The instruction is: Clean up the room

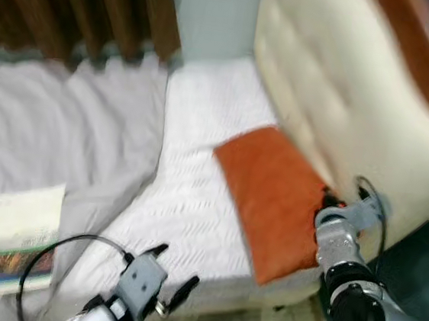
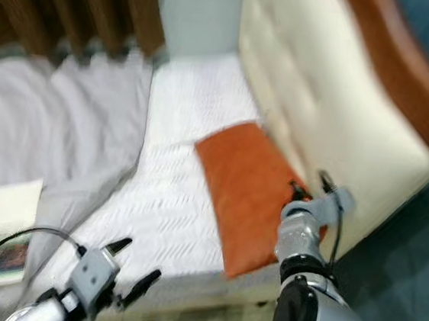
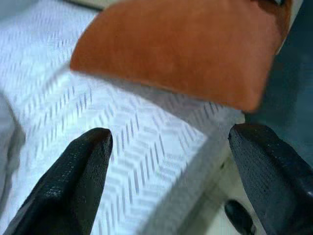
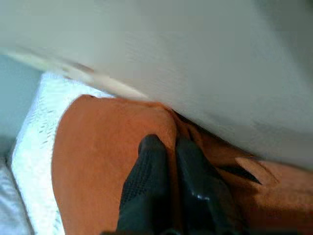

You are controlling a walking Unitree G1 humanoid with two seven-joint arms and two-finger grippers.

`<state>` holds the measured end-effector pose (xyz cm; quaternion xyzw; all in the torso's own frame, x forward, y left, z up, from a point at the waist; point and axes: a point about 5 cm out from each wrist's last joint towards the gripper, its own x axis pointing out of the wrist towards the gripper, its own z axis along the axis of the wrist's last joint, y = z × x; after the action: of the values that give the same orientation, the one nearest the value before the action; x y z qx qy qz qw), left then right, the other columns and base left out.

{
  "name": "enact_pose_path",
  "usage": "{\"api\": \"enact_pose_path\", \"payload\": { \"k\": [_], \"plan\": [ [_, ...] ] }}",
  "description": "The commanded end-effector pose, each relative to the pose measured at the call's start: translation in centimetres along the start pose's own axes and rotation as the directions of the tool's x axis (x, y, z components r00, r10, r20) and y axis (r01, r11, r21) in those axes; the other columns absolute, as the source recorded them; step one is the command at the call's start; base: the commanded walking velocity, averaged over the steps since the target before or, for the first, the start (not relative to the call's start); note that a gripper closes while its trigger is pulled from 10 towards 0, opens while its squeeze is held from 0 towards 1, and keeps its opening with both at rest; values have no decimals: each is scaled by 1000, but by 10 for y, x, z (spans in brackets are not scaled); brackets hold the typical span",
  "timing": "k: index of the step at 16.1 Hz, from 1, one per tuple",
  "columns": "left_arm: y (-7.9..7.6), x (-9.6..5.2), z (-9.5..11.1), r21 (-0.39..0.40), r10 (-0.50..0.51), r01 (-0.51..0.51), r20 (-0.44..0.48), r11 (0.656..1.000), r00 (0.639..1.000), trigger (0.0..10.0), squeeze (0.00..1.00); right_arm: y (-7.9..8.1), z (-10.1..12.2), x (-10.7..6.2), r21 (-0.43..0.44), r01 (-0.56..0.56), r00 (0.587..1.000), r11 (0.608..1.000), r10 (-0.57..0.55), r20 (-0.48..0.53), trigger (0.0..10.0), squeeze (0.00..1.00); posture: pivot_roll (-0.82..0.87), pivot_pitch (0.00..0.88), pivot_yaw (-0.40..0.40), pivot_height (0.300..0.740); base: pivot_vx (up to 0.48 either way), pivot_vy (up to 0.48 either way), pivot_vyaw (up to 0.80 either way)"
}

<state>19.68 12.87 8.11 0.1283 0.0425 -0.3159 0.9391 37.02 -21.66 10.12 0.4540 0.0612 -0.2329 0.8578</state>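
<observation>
I see the orange pillow (image 1: 271,201) lying on the bed (image 1: 188,196), on the white chevron-patterned sheet, with its far long edge against the cream padded headboard (image 1: 337,89). My right pincer (image 4: 168,147) is at the headboard side of the pillow, its two black fingers pressed together and pinching a fold of the orange fabric. My left pincer (image 1: 176,268) hovers over the near edge of the bed, short of the pillow, with its fingers spread wide and nothing between them. On the side of the pillow away from the headboard, a rumpled grey duvet (image 1: 64,129) covers the bed, and a light-coloured book (image 1: 15,235) rests on it. Everything is a little motion-blurred.
</observation>
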Motion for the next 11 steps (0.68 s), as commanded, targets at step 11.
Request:
{"api": "enact_pose_path", "payload": {
  "k": [11],
  "plan": [
    [-26, -11, 26, -40, 23, -24, -14, 999, 1000, 10000, 0, -10, -76, -22, 57, 84, 963, 995, -67, -261, 10000, 0, 205, 473, 61, 740, 0, 0, 0]
  ]
}}
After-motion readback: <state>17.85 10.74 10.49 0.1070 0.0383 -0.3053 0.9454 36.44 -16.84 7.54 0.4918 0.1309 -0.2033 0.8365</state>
